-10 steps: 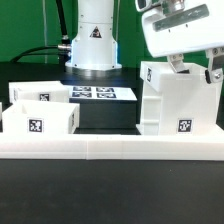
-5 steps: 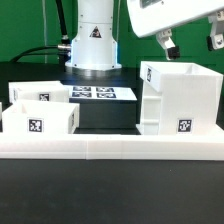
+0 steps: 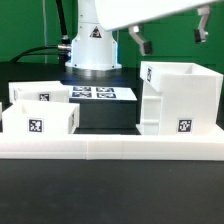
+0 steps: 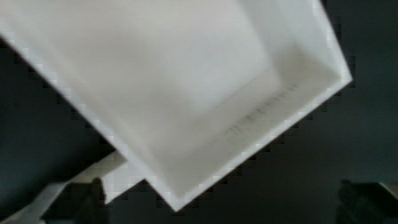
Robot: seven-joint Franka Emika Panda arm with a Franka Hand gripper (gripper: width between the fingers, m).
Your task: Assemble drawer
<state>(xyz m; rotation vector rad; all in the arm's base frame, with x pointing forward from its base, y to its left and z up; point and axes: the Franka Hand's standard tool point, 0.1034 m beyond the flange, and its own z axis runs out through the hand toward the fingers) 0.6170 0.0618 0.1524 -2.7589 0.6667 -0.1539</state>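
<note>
The tall white casing (image 3: 180, 100) stands upright on the exterior view's right, open side up, with a tag on its front. Two small white trays sit on the left, one in front (image 3: 40, 122) and one behind (image 3: 42, 94). My gripper (image 3: 171, 36) hangs open and empty well above the casing, touching nothing. In the wrist view the casing's open inside (image 4: 178, 80) fills most of the frame, and my gripper (image 4: 222, 205) shows only as dark fingertips (image 4: 80, 200) at the edges.
A long low white bar (image 3: 110, 148) runs across the front of the table. The marker board (image 3: 100, 94) lies to the right of the trays. The arm's base (image 3: 93, 45) stands at the back centre, with cables to its left.
My gripper has risen from the casing's top rim to well above it and drifted toward the exterior view's left. The casing and trays have not moved.
</note>
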